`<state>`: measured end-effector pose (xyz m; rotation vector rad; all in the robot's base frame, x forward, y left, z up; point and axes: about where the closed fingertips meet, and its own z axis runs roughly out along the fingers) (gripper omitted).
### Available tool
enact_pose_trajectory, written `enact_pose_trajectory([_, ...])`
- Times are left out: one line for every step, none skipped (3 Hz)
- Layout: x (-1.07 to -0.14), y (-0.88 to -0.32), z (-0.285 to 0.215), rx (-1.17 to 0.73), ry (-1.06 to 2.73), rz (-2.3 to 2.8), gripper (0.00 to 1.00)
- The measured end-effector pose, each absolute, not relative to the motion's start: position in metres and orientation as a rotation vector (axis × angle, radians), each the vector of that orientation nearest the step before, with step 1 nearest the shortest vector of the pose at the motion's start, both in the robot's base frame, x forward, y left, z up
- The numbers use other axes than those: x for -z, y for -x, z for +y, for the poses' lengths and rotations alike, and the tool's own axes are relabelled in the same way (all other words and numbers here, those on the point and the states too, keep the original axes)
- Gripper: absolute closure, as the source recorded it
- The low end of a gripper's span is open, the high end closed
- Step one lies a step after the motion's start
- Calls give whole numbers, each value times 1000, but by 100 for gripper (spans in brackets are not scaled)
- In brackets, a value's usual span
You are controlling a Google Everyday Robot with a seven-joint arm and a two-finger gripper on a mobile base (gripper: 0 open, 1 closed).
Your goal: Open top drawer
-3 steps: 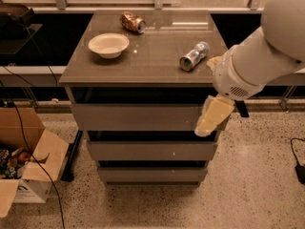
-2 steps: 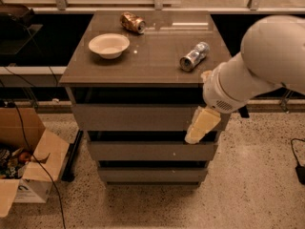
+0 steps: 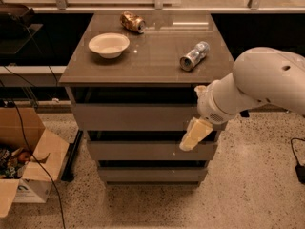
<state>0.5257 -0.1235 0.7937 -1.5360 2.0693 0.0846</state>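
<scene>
Three grey-brown drawer fronts were stacked under the top of the desk (image 3: 157,56). The top drawer (image 3: 133,117), the tallest of them, sat directly beneath the desk's top surface, its plain front roughly in line with the middle drawer (image 3: 133,150) and the bottom drawer (image 3: 143,174), with a dark gap above it. The cream-coloured gripper (image 3: 195,134) hung in front of the desk's right side, across the lower right corner of the top drawer and pointing down-left towards the slot below. It was open, but whether it touched the panel could not be told. The white arm (image 3: 267,80) reached in from the desk's right. On the desk stood a white bowl (image 3: 108,45) at the left, a crushed brown can (image 3: 132,22) at the back and a silver can (image 3: 194,56) lying on its side at the right. An open cardboard box (image 3: 28,161) sat on the floor left of the desk.
</scene>
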Motion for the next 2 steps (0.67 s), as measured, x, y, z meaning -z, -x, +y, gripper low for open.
enact_pose_trajectory([-765, -546, -118, -141, 1510, 2084, 0])
enact_pose_trajectory([-730, -576, -118, -199, 1500, 2101, 0])
